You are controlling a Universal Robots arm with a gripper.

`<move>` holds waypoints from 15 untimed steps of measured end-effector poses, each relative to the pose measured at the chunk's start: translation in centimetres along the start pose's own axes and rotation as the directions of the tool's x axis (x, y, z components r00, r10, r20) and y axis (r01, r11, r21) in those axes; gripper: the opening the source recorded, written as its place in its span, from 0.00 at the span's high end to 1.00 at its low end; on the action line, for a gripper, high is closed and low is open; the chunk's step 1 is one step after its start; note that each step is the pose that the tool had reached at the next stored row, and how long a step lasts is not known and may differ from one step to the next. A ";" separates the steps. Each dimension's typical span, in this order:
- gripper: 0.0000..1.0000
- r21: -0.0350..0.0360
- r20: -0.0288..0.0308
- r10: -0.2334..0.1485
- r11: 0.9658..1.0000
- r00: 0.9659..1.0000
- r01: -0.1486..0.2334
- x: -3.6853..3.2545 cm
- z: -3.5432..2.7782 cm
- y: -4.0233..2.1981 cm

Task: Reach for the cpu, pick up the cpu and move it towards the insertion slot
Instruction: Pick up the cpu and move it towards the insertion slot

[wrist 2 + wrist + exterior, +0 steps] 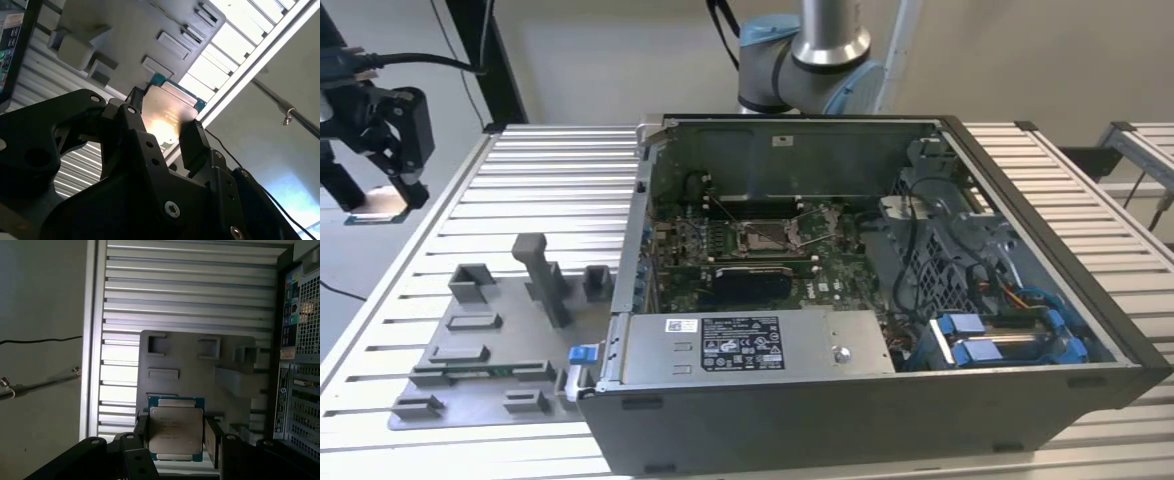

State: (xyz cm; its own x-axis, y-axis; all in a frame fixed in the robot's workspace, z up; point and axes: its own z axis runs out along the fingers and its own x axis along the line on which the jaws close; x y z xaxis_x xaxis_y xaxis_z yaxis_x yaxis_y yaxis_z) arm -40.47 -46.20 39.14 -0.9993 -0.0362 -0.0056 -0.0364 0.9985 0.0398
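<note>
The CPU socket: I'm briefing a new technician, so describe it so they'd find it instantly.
Look inside the open grey computer case, at the green motherboard on its floor. Near the board's centre sits the square socket with a shiny metal frame; the black rectangular patch beside it has none.

Satin metal cpu (176, 432), ribbed metal table (190, 290)

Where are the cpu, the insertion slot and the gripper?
cpu (176, 429): first wrist view, middle of its metal top.
insertion slot (765, 236): exterior view, centre of its pin field.
gripper (383, 202): exterior view, midway between its fingertips.
</note>
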 end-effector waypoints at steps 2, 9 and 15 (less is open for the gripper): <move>1.00 0.000 0.000 0.000 1.000 1.000 0.000 -0.35 0.00 -0.01; 1.00 0.000 0.000 0.000 1.000 1.000 0.000 -0.45 0.00 -0.01; 1.00 0.000 0.000 0.000 1.000 1.000 0.000 -1.30 0.00 -0.04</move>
State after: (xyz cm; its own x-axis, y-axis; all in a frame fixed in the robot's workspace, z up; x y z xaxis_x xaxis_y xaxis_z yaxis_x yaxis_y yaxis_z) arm -39.17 -46.20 39.14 -0.9993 -0.0362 -0.0053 -0.0364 0.9986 0.0396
